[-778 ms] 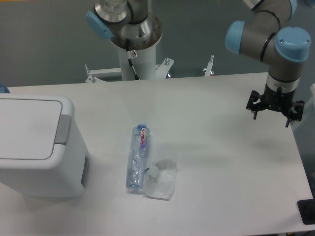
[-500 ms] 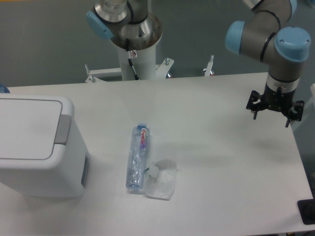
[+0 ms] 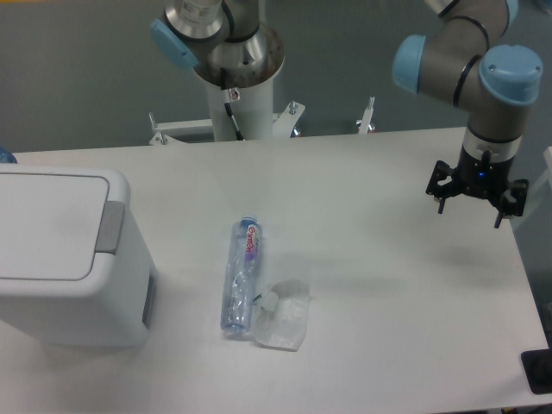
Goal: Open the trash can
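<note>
The trash can (image 3: 60, 259) is a large white boxy bin at the left edge of the table. Its flat white lid (image 3: 47, 226) lies closed, with a grey push tab (image 3: 109, 228) on its right rim. My gripper (image 3: 471, 205) hangs over the table's far right side, far from the bin. Its black fingers (image 3: 440, 205) point down, spread apart and hold nothing.
A clear plastic bottle (image 3: 241, 274) with a blue cap lies mid-table. A crumpled clear plastic cup (image 3: 283, 315) lies just right of its lower end. The arm's base post (image 3: 241, 86) stands behind the table's far edge. A dark object (image 3: 539, 371) sits at the table's right front corner.
My gripper has shifted slightly left. The trash can, bottle and cup have not moved.
</note>
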`<state>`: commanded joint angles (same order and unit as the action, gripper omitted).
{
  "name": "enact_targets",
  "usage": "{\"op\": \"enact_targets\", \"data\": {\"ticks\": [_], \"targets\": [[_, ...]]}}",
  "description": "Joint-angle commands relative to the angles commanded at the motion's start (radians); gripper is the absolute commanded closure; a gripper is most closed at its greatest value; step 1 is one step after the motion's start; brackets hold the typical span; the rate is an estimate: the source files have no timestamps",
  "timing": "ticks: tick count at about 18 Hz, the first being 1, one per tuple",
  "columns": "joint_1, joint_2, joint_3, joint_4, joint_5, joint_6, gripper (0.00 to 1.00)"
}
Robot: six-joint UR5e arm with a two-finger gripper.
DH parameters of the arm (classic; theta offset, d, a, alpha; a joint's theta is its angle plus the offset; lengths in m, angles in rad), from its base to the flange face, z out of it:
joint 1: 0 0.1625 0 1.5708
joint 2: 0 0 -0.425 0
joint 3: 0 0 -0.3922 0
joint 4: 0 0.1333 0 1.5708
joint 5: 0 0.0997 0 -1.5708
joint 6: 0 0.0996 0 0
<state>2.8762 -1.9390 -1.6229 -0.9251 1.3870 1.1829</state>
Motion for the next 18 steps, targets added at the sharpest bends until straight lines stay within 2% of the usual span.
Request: {"op": "enact_targets", "data": {"ticks": [5,8,11,13,16,18], "targets": [[-0.014,0.022,-0.022,0.006,-0.098,-0.228,0.00],[-0.046,0.026,-0.015,0.040,-0.132,-0.272,0.00],[-0.078,0.041,-0.020,0.042,-0.210,-0.357,0.00],[-0.118,0.061,-0.003,0.043,-0.217,-0.445,0.00],[-0.176,0.067,0.032,0.043,-0.293,-0.580,0.00],[-0.219,0.093,0.043,0.043,-0.312,-0.667,0.00]]}}
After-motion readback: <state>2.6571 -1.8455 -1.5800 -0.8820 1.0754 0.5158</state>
